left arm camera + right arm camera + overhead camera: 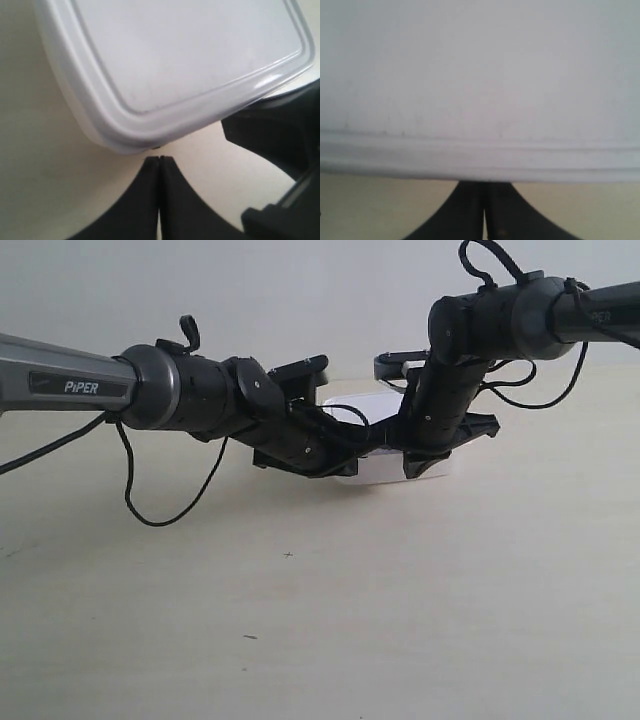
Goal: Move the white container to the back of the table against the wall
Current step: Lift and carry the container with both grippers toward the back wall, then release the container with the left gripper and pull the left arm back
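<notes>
Nearest me, bare cream desk (300, 640) with a few dark specks, nothing on it. Further in, both arms meet low over the middle: the arm at the exterior view's left (190, 390) slants in, the arm at the exterior view's right (480, 325) bends down from above. Between them sits the white container (378, 472), flat on the desk, lid up. Look at the left fingers (145, 200): clenched tip to tip on nothing, set at a rounded corner of the box. The right fingers (467, 210) are the same, pinched together and empty, square against the rim of one straight side. That reads to me as a shove, not a lift, with closed tips making blunt pushers on the near side so the box can slide away. Its long axis seems to run left to right, roughly along the wall (300, 290), perhaps slightly skewed. Beyond it a strip of desk shows, so it isn't against the wall yet.
</notes>
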`<state>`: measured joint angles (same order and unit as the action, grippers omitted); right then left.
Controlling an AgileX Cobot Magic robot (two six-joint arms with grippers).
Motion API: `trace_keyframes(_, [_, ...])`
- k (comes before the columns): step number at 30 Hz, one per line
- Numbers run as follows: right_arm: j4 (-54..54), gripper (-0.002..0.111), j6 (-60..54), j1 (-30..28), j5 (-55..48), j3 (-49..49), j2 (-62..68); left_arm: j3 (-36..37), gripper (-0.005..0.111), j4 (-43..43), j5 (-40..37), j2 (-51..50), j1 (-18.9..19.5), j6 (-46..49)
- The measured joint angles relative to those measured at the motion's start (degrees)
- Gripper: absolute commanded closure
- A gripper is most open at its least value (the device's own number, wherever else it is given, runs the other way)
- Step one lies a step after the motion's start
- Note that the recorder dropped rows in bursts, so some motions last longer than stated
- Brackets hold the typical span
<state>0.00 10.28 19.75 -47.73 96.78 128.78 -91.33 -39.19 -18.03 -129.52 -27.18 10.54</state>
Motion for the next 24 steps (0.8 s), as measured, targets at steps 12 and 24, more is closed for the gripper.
trace_keyframes(12, [1.2,0.108,0.0,0.0,-1.6,6.9,4.2,-0.3,0.107,5.1,-5.6,3.0,2.3,-2.5])
trace_keyframes(24, [4.5,0.108,-0.5,0.0,-1.9,16.5,9.3,7.8,0.107,6.6,-5.6,10.9,2.3,-3.4])
